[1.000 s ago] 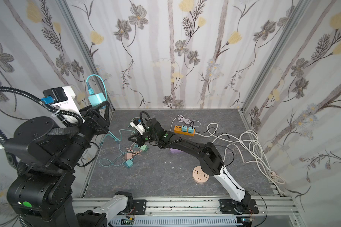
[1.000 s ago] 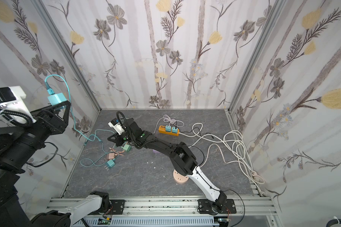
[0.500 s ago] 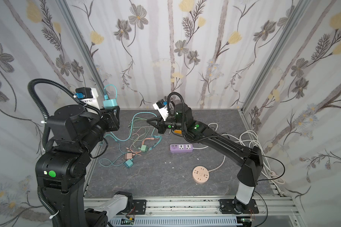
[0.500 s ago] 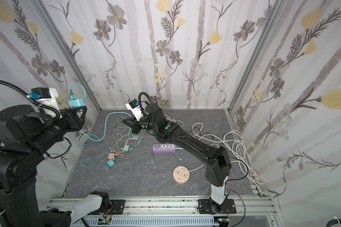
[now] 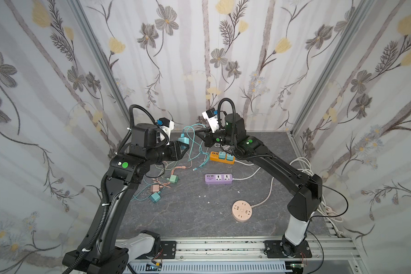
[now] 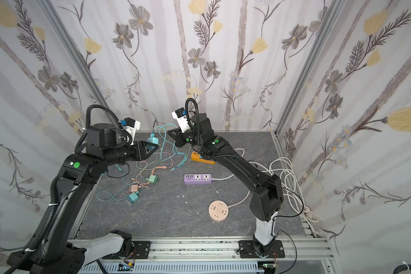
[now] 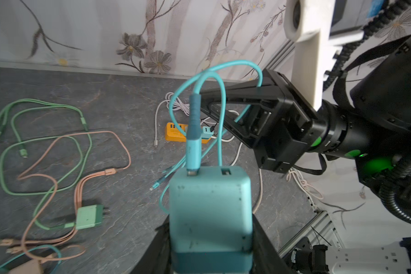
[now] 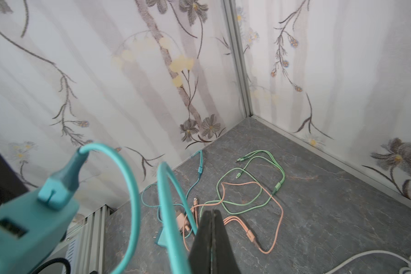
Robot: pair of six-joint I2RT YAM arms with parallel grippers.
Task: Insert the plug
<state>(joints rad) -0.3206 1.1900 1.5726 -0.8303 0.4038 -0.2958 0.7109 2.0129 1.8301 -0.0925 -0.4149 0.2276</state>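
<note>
The plug is a teal charger block point(image 5: 183, 140) point(image 6: 152, 140) point(image 7: 210, 208) with a teal cable point(image 7: 193, 132) in one of its USB ports. My left gripper point(image 5: 184, 145) point(image 6: 153, 145) point(image 7: 210, 237) is shut on its sides and holds it above the back left of the floor. My right gripper point(image 5: 198, 134) point(image 6: 169, 132) point(image 8: 211, 220) faces it from close by, fingers pressed together on a loop of that teal cable point(image 8: 169, 201). The charger point(image 8: 22, 225) looms beside it. An orange power strip point(image 5: 222, 157) point(image 6: 199, 158) lies below, with two teal plugs in it.
A purple power strip point(image 5: 218, 178) point(image 6: 198, 178) and a round peach socket point(image 5: 242, 210) point(image 6: 218, 210) lie mid-floor. Green point(image 5: 173, 179), peach point(image 5: 155, 188) and teal point(image 5: 155, 197) chargers sit among tangled cables at the left. White cords point(image 5: 301, 166) pile along the right wall.
My left arm has swung in from the far left and come down toward the middle with the charger. My right gripper has pulled back from the cable pile and risen, drawing the teal cable up.
</note>
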